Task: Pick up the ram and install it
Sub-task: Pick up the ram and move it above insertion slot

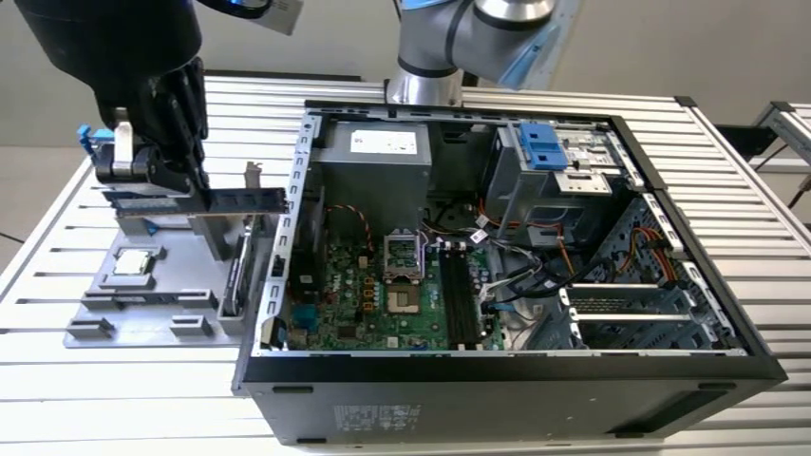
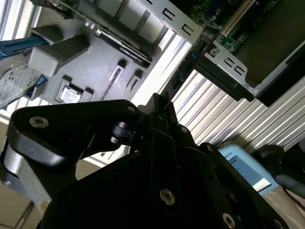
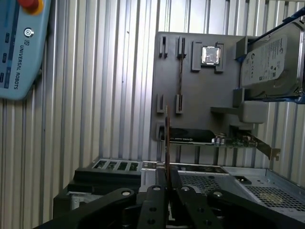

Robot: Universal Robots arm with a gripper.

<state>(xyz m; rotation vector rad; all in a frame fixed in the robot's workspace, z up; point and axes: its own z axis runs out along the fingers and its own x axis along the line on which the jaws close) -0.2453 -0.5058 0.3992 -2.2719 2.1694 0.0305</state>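
**Q:** State of pincer (image 3: 167, 190)?

**A:** Closed to a narrow gap on the ram (image 3: 167, 143). Grip taken near the middle. Stick seen edge-on in the first wrist view, with its length projecting free on both sides of the fingers.

**Q:** Position of ram relative to surroundings?

**A:** Apparently held clear above the grey fixture tray (image 3: 200, 109), with no contact visible. On the tray: processor (image 3: 210, 55), hard drive (image 3: 271, 62) in blue frame, and expansion card (image 3: 195, 136) standing on edge. Farther off: open computer case (image 1: 507, 370) lying on the slatted tabletop (image 1: 51, 256). Inside it, memory slots (image 1: 459, 299) beside the processor socket, well apart from the ram.

**Q:** Likely faults from here?

**A:** Judged, not observed:
- Slip or rotation in the grip. Cause: narrow hold near the middle of a long, thin board.
- Strike against the case wall or the cables near the slots. Cause: overhanging free length.
- Poor seating or damaged contacts. Cause: tilt or notch mismatch at the slot.
- Latch position at the slots: cannot tell.
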